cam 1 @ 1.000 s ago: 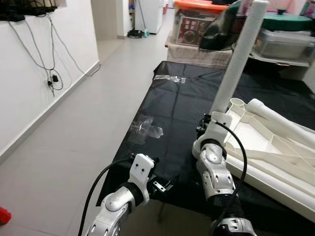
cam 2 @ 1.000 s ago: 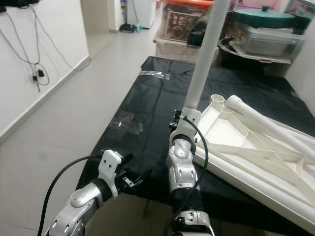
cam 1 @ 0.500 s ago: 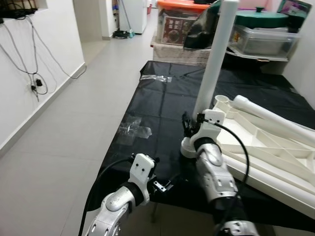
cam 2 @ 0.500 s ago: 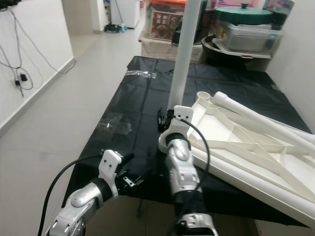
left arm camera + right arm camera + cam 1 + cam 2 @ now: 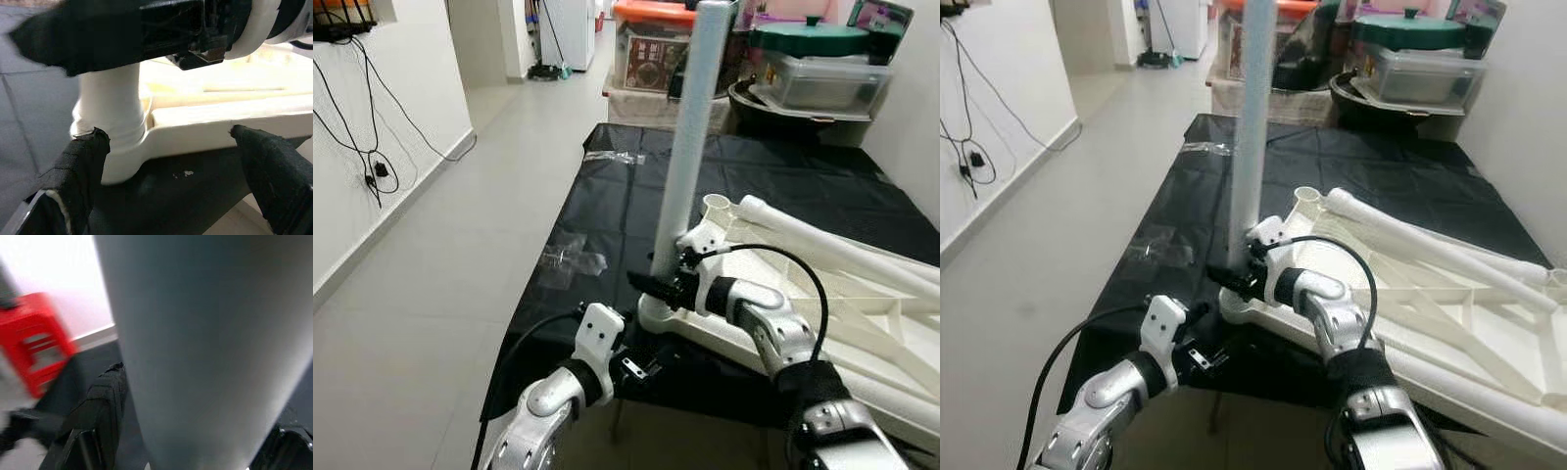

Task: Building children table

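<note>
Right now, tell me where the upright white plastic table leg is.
The upright white plastic table leg stands in the near corner socket of the overturned white tabletop on the black-covered table, ahead of the robot, with the right gripper around its base.

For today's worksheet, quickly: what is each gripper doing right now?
Left gripper: open, fingers apart below the table top's corner socket, holding nothing.
Right gripper: shut on the upright table leg, near its base.

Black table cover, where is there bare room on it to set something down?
The black table cover is bare between the plastic wrapper near its left edge and the upright leg, and across the far end before the storage boxes. The right side is crowded by the upturned white tabletop.
</note>
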Controlling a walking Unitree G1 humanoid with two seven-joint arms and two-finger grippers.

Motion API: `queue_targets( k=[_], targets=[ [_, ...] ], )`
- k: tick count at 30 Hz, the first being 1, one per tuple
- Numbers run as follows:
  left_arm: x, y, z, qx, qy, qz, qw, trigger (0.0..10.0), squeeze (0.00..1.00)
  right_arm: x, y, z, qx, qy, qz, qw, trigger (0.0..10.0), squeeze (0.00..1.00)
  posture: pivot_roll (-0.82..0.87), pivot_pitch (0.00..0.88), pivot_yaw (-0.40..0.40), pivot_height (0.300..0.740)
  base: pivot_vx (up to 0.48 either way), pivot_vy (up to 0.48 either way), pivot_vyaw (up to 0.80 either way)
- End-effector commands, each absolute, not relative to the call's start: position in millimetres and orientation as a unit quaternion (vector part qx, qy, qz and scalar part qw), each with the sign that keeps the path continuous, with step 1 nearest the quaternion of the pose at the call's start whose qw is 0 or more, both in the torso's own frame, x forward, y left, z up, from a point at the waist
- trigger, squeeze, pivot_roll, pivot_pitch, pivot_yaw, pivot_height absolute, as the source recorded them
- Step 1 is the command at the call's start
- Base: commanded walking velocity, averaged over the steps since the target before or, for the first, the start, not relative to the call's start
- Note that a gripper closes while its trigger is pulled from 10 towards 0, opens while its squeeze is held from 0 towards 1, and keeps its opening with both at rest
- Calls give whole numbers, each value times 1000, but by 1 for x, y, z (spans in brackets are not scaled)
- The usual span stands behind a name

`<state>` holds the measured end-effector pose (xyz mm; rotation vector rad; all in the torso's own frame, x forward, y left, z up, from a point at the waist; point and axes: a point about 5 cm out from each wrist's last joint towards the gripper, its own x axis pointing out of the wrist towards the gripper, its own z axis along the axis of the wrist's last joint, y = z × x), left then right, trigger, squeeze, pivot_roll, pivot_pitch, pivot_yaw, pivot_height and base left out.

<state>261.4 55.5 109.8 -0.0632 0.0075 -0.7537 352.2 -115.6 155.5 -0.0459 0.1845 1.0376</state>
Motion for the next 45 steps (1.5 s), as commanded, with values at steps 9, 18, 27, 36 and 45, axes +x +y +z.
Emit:
queue_targets(
  k=[9, 18, 27, 36, 45],
  targets=[
    [256, 55, 104, -33, 12, -369, 929, 10000, 0, 366, -102, 158, -27, 59, 430, 900, 0, 0, 120, 0, -116, 740, 0, 0, 0],
    [257, 56, 103, -32, 15, -372, 928, 10000, 0, 380, -137, 162, 14, 31, 6, 999, 0, 0, 108, 0, -103, 740, 0, 0, 0],
    [258, 56, 103, -30, 15, -372, 928, 10000, 0, 351, -145, 165, 89, -22, -187, 978, 0, 0, 106, 0, -99, 740, 0, 0, 0],
    [259, 55, 104, -30, 14, -371, 928, 10000, 0, 349, -108, 175, 91, -68, -69, 991, 10000, 1000, 101, 0, -95, 740, 0, 0, 0],
    [260, 54, 105, -31, 13, -372, 928, 10000, 0, 351, -112, 158, 88, -14, 186, 979, 10000, 0, 101, 0, -95, 740, 0, 0, 0]
  ],
)
